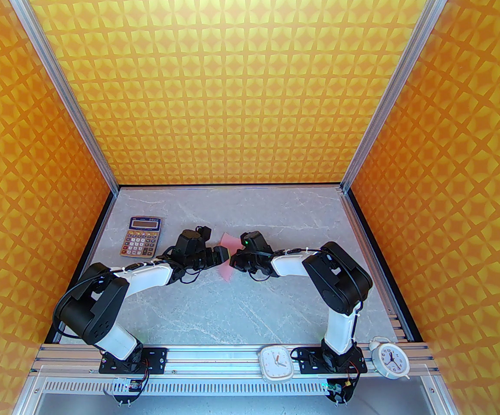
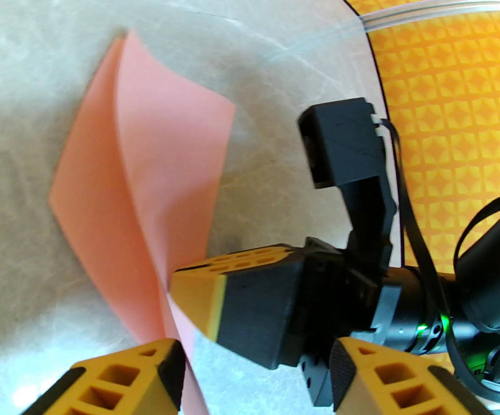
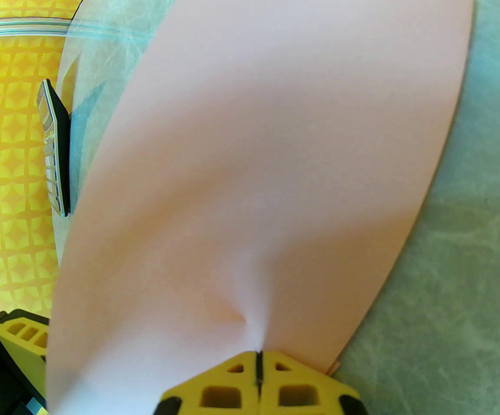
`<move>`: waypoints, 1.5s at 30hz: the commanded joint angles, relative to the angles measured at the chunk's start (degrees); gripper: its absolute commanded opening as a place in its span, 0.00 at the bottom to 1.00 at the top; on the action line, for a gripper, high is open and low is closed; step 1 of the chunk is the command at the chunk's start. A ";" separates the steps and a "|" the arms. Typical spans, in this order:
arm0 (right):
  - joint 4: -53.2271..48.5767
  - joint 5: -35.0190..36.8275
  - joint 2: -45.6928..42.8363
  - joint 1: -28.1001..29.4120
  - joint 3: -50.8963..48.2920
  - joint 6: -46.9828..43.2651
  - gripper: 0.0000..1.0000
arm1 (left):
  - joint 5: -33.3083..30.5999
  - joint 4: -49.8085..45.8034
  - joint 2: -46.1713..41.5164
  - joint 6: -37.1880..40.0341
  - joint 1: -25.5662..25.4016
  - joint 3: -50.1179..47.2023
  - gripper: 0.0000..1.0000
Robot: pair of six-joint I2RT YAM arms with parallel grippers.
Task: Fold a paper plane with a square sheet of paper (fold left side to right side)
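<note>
square sheet of paper [image 3: 276, 145] mostly hidden overhead, right pincer [image 3: 258, 355] clenched on its edge, left pincer [image 2: 256, 361] released, partly cropped

Place: a robotics lab test cell, built as a staged booth rather than a lived-in room.
Walls: printed orange star-patterned panels [image 1: 232, 80] closed in the back and both sides.
Frame: bare aluminium posts [image 1: 62, 80] stood at the corners where the panels met.
Surface: a grey marble-look tabletop [image 1: 232, 309] formed the floor of the booth.
Mounting: the left arm [image 1: 146, 275] and the right arm [image 1: 341, 322] were bolted to an aluminium rail [image 1: 215, 355] at the near edge, with loose wiring at their bases.
Props: a calculator [image 1: 141, 237] lay on the tabletop; a square white clock [image 1: 277, 363] and a round alarm clock [image 1: 389, 359] sat on the rail.
</note>
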 commanded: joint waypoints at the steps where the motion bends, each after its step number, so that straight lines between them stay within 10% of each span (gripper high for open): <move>1: -5.02 1.33 2.10 0.12 -1.41 0.62 0.00 | -3.33 -5.99 -1.03 2.31 -0.04 0.88 0.53; 25: -4.49 1.00 1.88 0.13 -1.62 0.67 0.00 | -17.37 -25.05 8.30 7.13 -2.15 10.58 0.09; 45: -5.00 1.27 1.68 0.11 -1.88 0.41 0.00 | -4.27 -8.50 4.91 2.66 -2.83 6.97 0.37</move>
